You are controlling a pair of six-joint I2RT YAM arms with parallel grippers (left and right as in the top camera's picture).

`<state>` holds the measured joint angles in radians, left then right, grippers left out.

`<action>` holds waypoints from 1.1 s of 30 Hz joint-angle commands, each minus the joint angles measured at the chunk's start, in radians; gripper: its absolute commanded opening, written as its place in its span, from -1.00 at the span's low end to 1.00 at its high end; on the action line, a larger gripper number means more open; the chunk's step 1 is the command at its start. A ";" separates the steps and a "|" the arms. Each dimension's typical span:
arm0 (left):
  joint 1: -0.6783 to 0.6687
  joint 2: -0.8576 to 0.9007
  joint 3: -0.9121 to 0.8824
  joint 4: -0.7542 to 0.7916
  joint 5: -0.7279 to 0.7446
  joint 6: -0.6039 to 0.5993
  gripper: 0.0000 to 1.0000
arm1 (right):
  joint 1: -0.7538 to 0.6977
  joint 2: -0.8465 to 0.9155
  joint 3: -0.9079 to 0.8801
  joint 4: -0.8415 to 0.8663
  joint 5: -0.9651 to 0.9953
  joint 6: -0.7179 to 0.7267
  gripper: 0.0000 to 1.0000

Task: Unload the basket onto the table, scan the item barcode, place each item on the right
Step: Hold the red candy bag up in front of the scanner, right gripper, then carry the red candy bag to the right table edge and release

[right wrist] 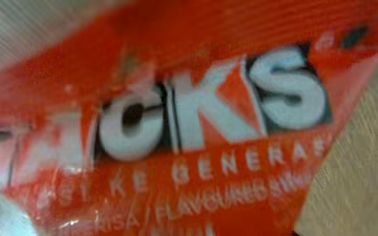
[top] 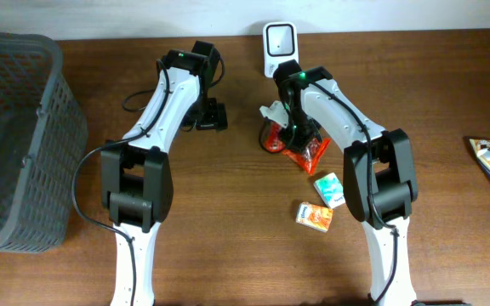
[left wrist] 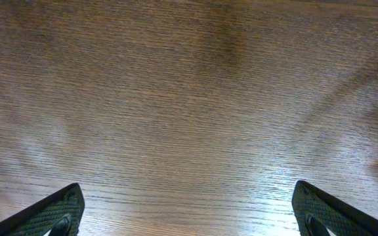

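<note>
While the left gripper [left wrist: 186, 200] hangs with its jaws wide apart over the table [left wrist: 189, 78], the right gripper [top: 289, 134] is down on the orange packet [top: 310, 154] at centre frame, just below the scanner [top: 277, 41]. Its jaws grip the packet. The packet fills the right wrist view.

I see a wooden table [left wrist: 189, 98], fine-grained with a soft sheen, a glossy orange plastic packet [right wrist: 195, 131], and a matt grey plastic basket [top: 65, 127].
</note>
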<state>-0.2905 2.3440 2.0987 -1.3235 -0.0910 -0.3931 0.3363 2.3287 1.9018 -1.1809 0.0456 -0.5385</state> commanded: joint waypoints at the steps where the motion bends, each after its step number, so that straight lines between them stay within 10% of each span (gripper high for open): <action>1: -0.004 -0.003 0.017 0.000 -0.011 0.002 0.99 | -0.004 -0.015 0.063 0.000 0.040 0.147 -0.48; 11: -0.004 -0.003 0.016 -0.003 -0.003 0.002 0.99 | -0.027 -0.015 0.326 0.312 0.039 0.607 -0.68; 20: -0.004 -0.003 0.016 -0.005 0.000 0.002 0.99 | -0.029 0.018 0.325 0.827 0.038 0.608 -0.87; 33: -0.004 -0.003 0.016 -0.005 0.000 0.002 0.99 | -0.052 0.010 0.326 0.861 0.046 0.675 -0.79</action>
<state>-0.2932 2.3444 2.0995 -1.3277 -0.0902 -0.3931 0.3084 2.4470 2.2086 -0.3172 0.0788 0.1287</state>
